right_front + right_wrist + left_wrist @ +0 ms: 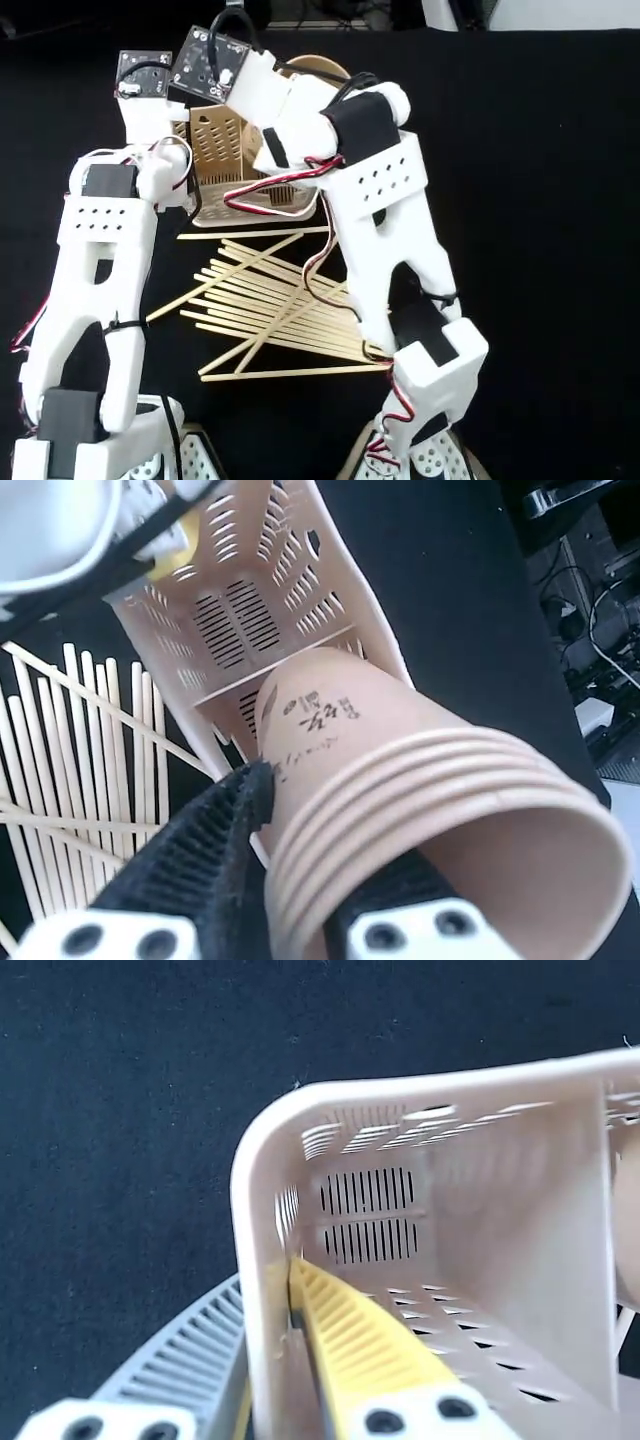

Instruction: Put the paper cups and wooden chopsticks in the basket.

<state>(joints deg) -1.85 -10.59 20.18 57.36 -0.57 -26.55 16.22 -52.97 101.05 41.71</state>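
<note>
Basket (215,150) mouth partly blocked: left gripper (270,1295) jaws clamp one wall, one jaw inside. Paper cups (400,800), clamped in right gripper (310,865), hang over another rim. Chopsticks (270,305) fan across tabletop (540,200) between the two arms. Tabletop beyond the right arm lies open.

The cups (420,780) clamped in my right gripper (300,820) carry dark print on the outer cup's side, toward its base: a few handwriting-like marks with a fainter line beneath them. I cannot make out any of it
</note>
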